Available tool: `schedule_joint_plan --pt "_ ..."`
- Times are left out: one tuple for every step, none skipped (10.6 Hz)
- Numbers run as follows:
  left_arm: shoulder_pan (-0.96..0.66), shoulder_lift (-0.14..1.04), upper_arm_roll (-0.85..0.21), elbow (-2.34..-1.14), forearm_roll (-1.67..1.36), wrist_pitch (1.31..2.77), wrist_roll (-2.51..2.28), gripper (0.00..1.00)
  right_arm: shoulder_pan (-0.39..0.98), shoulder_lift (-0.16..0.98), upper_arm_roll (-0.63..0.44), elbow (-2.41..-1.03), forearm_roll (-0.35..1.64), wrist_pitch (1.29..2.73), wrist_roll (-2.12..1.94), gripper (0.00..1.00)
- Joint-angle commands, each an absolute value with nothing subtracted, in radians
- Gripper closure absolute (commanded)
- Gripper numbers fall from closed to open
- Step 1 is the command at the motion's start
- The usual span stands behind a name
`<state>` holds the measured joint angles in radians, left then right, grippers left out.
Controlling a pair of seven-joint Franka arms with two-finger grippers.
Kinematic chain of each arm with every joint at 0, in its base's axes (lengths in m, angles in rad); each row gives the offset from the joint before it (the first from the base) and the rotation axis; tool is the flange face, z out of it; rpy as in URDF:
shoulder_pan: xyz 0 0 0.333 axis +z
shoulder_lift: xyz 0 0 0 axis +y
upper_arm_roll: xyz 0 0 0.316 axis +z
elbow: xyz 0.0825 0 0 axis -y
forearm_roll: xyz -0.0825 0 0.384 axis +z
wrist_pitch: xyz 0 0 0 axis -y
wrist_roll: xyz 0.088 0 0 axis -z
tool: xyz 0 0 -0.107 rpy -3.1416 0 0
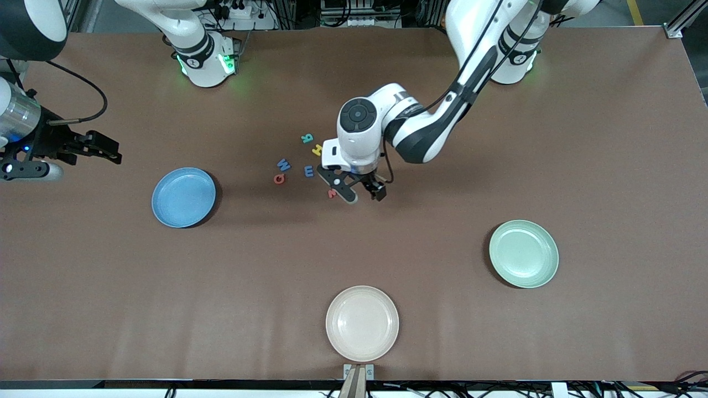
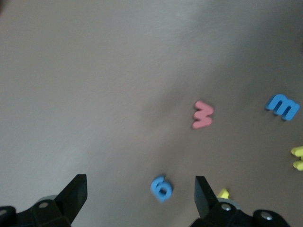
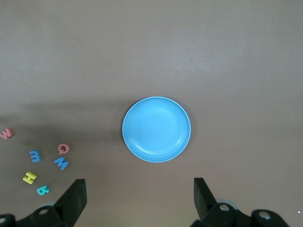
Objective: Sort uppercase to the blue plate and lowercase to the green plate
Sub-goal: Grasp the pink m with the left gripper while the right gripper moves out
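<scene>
Your left gripper (image 1: pixel 365 193) hangs low over the middle of the table with its jaws spread wide and nothing between them. It sits over the cluster of letters, at the cluster's end toward the left arm. In the left wrist view, the blue g (image 2: pixel 162 188) lies on the table between the two fingers (image 2: pixel 71 196), touching neither. The red w (image 2: pixel 203 115) lies apart from it, and a blue m-shaped letter (image 2: pixel 282 106) lies beside the w. A small yellow piece (image 2: pixel 222 193) peeks out beside one finger; you cannot tell which letter it is.

From the front, the red w (image 1: pixel 332 193) shows just beside the gripper. The teal R (image 1: pixel 307 138) and yellow H (image 1: pixel 317 149) lie farthest from the camera. The blue W (image 1: pixel 284 164) and red Q (image 1: pixel 279 178) lie at the end toward the right arm, and the blue m-shaped letter (image 1: pixel 308 172) lies between the Q and the gripper.

Your right gripper (image 1: pixel 102 149) waits at the right arm's end of the table, jaws released and empty. The blue plate (image 1: pixel 183 197) is empty, toward the right arm's end and nearer the camera than the letters. The green plate (image 1: pixel 523 254) is empty too, toward the left arm's end. A cream plate (image 1: pixel 362 323) sits nearest the camera. All letters lie on the table (image 1: pixel 110 309).
</scene>
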<state>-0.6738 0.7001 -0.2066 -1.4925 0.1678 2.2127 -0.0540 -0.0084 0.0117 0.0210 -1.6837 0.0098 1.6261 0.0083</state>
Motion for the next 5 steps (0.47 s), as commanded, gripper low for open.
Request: schedule_joint_plan --pt "-0.698 0.756 -0.198 -1.447 0.195 2.285 0.016 0.00 -0.017 0.008 0.029 -1.687 0.021 1.629 0.020 0.00" --pt "-0.707 0.770 -0.199 -1.440 0.196 2.316 0.037 0.00 -0.015 0.009 0.029 -1.687 0.021 1.631 0.020 0.00" --pt "-0.724 0.778 -0.198 -1.440 0.196 2.342 0.023 0.00 -0.015 0.009 0.029 -1.689 0.021 1.631 0.018 0.00" --pt "-0.735 0.790 -0.198 -1.439 0.196 2.371 0.011 0.00 -0.015 0.009 0.029 -1.689 0.020 1.632 0.018 0.00" --pt "-0.736 0.802 -0.198 -1.439 0.196 2.390 -0.003 0.00 -0.015 0.009 0.029 -1.689 0.020 1.632 0.018 0.00"
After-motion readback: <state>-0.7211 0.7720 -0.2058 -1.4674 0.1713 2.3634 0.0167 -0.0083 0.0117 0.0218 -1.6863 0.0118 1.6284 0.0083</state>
